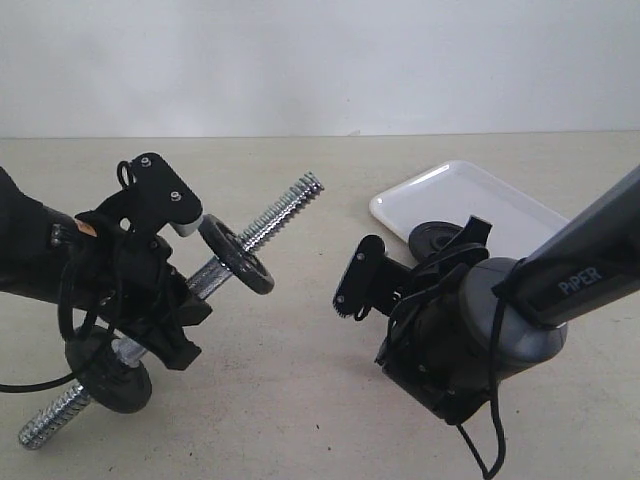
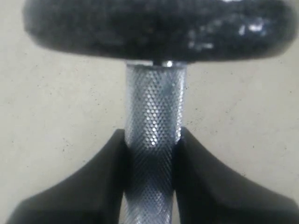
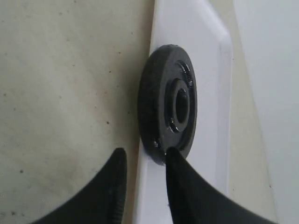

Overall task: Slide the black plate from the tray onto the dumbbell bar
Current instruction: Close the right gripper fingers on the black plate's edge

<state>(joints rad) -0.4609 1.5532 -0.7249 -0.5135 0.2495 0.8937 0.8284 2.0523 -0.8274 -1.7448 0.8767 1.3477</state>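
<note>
Found the black plate (image 3: pixel 156 112) lying flat on the tray (image 1: pixel 470 190), close to the tray's edge and well apart from the dumbbell bar (image 1: pixel 283 208). Saw the right pincer (image 3: pixel 144 154) with jaws apart at that edge, one finger over the plate's rim, the other out beyond the tray above the counter (image 1: pixel 300 410); nothing clamped, as far as could be told. Saw the left pincer (image 2: pixel 152 135) closed on the bar's knurled middle, with a disc (image 1: pixel 240 256) on the upper side and a second disc (image 1: pixel 106 372) on the lower. Judged the risks thus: a thin bite on the rim, letting the plate tip or drop on lifting; a finger catching the tray's lip and dragging the tray along; a hole brought up off-line, jamming on the coarse thread. Read the bar's long axis as slanting, low end toward the left, free threaded end raised and pointing toward the tray. Read the plate's hole as facing upward, so needing a turn to match that slant before sliding on.
</note>
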